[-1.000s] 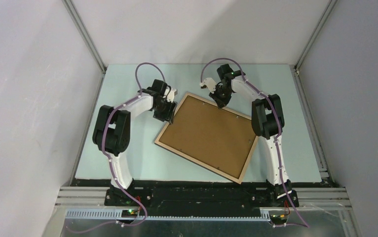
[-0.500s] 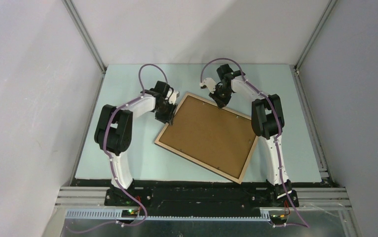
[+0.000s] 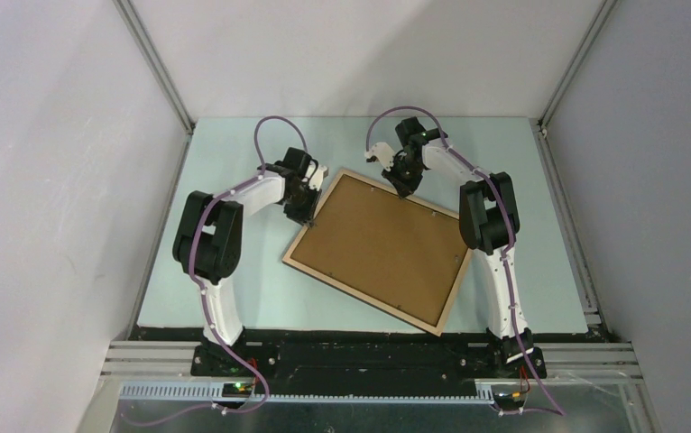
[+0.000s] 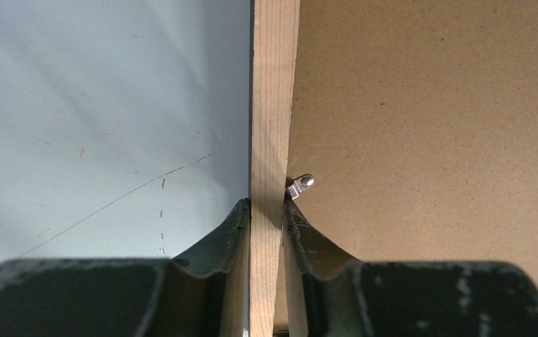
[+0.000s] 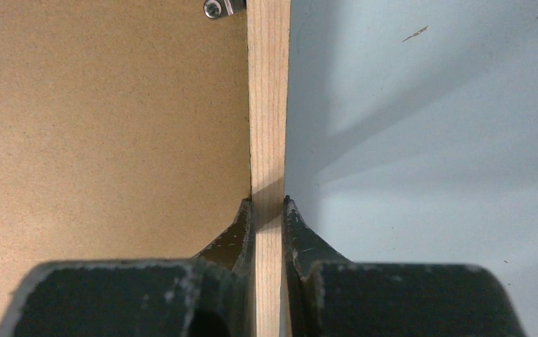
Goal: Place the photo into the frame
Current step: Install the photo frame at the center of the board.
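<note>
I see the frame (image 3: 360,298) lying with its back side up on the surface (image 3: 549,262), turned at an angle, and the brown backing panel (image 3: 378,245) sits inside its light-wood rim. The photo I cannot see in any view. It may lie under the panel, but I cannot tell this. The left jaws are closed nearly together on the rim at the frame's left edge, one fingertip on the outer side and one on the panel side. The right jaws pinch the rim in the same way at the frame's far edge, and they hold nothing else. My worry is the grip itself, because both pinches are narrow and take only a thin rail of a wide, flat thing. If I lift or turn the frame, it can twist in the jaws or slip out, and if the two arms do not move together, the corner between them can be strained. The inner left fingertip stands just beside a small metal tab (image 4: 301,184) on the panel and could catch it or push it. If the tabs do not hold, the panel may drop out when the frame is tilted. I can read no brand, label or writing anywhere, and the surface beside the frame shows only fine scratches.
</note>
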You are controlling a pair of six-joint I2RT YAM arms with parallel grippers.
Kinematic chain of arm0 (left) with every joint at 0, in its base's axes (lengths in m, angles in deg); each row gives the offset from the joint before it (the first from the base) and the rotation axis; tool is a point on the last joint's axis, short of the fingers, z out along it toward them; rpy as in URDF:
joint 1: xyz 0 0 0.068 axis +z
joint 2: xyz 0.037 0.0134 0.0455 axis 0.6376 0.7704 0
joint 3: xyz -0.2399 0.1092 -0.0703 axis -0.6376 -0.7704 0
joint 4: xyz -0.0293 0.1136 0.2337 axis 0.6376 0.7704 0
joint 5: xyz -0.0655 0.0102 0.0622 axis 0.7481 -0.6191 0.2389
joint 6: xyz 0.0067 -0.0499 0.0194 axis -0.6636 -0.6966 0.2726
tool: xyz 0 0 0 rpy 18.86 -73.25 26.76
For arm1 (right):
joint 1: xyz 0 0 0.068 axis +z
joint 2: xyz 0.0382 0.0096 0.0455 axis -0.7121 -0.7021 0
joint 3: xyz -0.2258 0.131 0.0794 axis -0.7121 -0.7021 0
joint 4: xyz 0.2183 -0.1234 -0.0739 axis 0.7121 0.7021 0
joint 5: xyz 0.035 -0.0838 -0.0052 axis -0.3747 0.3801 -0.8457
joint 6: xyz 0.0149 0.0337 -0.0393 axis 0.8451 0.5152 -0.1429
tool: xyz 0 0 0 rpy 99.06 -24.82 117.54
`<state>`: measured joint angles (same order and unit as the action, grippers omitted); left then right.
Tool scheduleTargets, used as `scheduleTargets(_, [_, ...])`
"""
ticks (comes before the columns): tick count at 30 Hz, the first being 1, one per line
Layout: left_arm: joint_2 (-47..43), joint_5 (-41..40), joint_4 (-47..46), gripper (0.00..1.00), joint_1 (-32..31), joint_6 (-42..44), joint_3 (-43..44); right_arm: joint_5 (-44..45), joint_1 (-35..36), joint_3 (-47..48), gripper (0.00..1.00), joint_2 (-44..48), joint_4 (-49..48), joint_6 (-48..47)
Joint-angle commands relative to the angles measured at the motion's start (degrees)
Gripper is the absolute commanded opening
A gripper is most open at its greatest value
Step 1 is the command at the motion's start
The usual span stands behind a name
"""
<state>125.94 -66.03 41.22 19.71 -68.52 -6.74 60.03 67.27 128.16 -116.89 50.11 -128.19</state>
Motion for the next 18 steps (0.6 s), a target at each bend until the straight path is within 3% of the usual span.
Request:
scheduleTargets(1, [0.7, 0.2, -0.8, 0.23, -0.3, 0.7, 1.5, -0.2, 2.1, -2.8, 0.0, -3.0, -0.3, 0.0])
scheduleTargets(8, [0.6, 1.1, -0.8, 0.19, -0.3, 0.5, 1.7, -0.2, 2.2, -2.9, 0.0, -3.0, -0.4, 0.0])
scheduleTargets(10, [0.3, 1.2, -0.7, 0.24, -0.3, 0.5, 1.7, -0.2, 2.2, -2.9, 0.0, -3.0, -0.4, -0.1])
scheduleTargets(12, [-0.2, 1.1, -0.8, 0.39, -0.3, 0.6, 1.4, -0.2, 2.2, -2.9, 0.0, -3.0, -0.4, -0.1])
scheduleTargets(18, [-2.7, 1.7, -0.8, 0.63, -0.1, 0.7, 1.1, 0.1, 2.2, -3.1, 0.0, -2.8, -0.7, -0.1])
